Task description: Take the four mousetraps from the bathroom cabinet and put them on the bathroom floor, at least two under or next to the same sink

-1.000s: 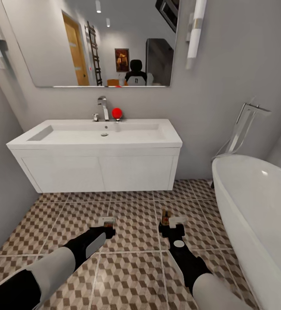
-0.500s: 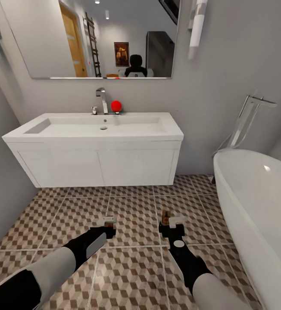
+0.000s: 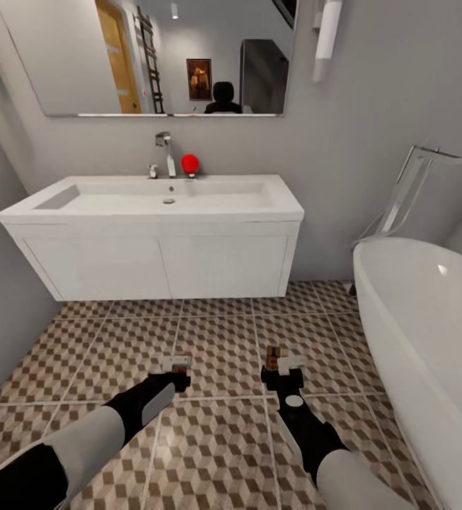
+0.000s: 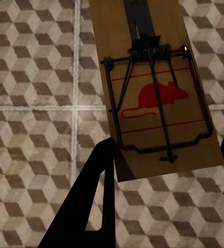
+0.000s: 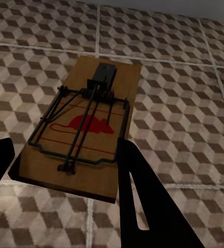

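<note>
Left claw [image 3: 176, 368] clamped on one mousetrap [image 4: 153, 98]; right claw [image 3: 282, 365] clamped on another mousetrap [image 5: 81, 129]. Both held above bathroom floor [image 3: 224, 340], sink [image 3: 153, 205] at 12 o'clock. Risk: releasing from height, traps bounce away from sink.

A home bathroom: sink [image 3: 153, 202], mirror [image 3: 153, 57], bathtub [image 3: 429, 333], tiled floor [image 3: 217, 340].

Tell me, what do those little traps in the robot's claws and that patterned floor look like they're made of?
Each mousetrap looks like a flat slab of smooth brown wood, with a printed red mouse and dark wire parts that seem to be metal. The bathroom floor looks like matte ceramic tile, judging by its square grid, pale grout lines and repeated cube print, though a render leaves that open.
</note>
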You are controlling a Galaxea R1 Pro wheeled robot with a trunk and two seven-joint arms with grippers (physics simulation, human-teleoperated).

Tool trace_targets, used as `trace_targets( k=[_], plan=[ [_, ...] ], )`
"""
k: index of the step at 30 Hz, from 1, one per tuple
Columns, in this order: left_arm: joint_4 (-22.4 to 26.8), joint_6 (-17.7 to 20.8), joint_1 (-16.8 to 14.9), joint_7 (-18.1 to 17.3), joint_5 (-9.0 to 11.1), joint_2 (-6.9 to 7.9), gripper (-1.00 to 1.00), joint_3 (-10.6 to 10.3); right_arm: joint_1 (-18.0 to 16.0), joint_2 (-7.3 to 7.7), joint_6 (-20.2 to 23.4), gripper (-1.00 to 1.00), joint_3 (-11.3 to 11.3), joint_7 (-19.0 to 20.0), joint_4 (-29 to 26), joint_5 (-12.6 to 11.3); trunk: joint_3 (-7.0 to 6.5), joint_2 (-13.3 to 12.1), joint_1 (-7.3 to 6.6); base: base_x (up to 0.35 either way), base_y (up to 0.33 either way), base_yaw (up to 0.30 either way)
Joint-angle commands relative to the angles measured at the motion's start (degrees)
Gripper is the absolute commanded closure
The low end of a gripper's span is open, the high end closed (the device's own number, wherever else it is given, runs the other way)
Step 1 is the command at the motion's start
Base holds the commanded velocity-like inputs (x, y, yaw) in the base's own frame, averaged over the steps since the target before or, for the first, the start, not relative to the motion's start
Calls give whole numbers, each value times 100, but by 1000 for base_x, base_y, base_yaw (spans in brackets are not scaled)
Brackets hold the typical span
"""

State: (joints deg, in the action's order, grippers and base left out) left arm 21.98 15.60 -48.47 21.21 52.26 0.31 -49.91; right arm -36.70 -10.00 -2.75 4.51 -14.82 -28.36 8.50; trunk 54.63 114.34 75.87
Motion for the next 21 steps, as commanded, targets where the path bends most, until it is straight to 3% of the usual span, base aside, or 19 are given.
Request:
trace_targets(
  k=[1, 5, 10, 13, 16, 21],
  plan=[
    [14, -16, -3, 40, 8, 4, 100, -32, -4, 0, -4, 100, 15, -44, 6, 42, 14, 2, -1, 0, 0, 0],
    [10, -321, -3, 28, -119, 15, 100, -34, -4, 0, -21, 100, 67, -45, -14, 95, 32, 2, -1, 0, 0, 0],
    [17, -569, -2, -4, -203, -7, 100, 11, -4, 0, -132, 100, 433, -45, -101, 385, 35, 2, -1, 0, 0, 0],
    [168, -222, -28, -8, -216, -21, 100, 36, -6, 0, -64, 100, 518, -41, -455, 456, 36, 2, -1, 0, 0, 0],
    [541, 457, -165, 17, -223, -22, 100, 107, -48, 0, 279, 100, 542, -32, -782, 473, 36, 2, -1, 0, 0, 0],
    [749, 880, -582, 31, -232, -22, 100, 776, -544, 0, 591, 100, 550, 171, -868, 454, 36, 2, -1, 0, 0, 0]
  ],
)
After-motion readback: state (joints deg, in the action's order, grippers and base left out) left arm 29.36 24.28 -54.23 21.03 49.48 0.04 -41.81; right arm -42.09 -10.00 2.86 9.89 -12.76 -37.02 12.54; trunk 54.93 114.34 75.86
